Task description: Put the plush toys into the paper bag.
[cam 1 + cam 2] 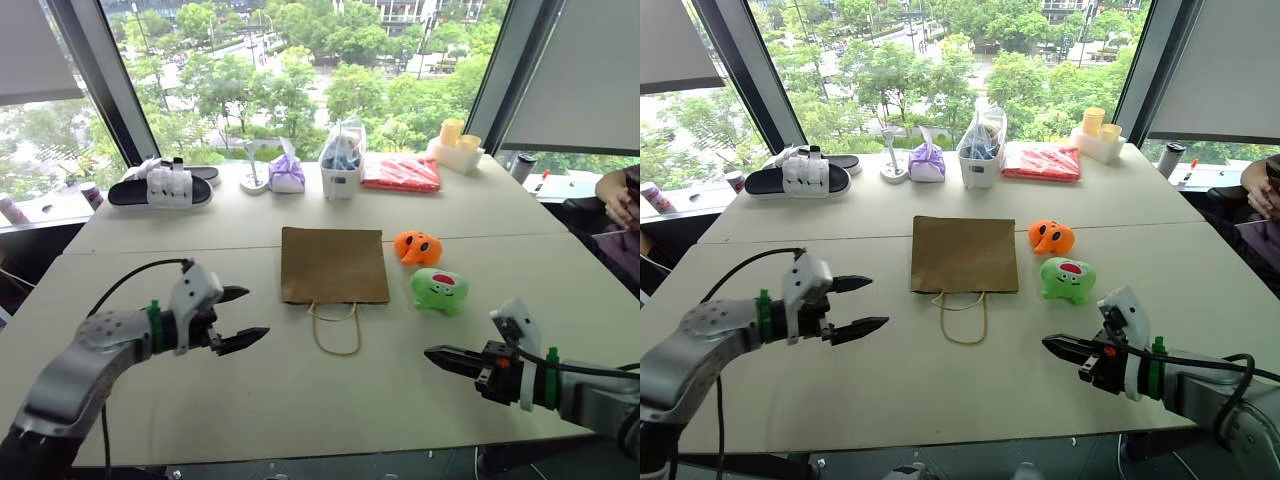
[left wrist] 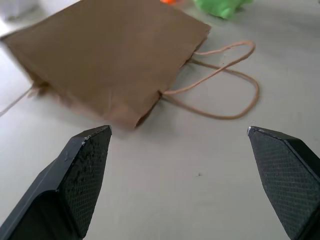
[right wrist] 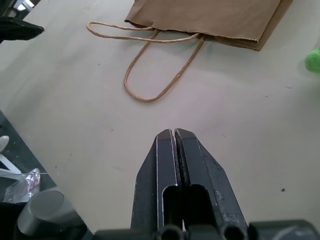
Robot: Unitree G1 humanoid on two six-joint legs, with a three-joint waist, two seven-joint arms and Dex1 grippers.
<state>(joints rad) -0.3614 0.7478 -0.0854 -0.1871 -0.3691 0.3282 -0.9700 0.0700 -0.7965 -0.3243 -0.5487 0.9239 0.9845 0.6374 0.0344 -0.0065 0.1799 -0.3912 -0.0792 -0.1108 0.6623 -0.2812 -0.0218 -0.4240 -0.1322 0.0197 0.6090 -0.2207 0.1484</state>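
Kraft paper bag (image 1: 334, 264) flat, mouth unseen; left hand (image 1: 240, 317) wide, right hand (image 1: 436, 354) pinched, empty.

Pale table (image 1: 300, 400), tall windows (image 1: 300, 60) behind, daylight, green trees outside

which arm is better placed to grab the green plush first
Right, probably: the green plush lies on the right claw's side, just ahead of it, though it's shut. The open left claw sits left of the paper bag.
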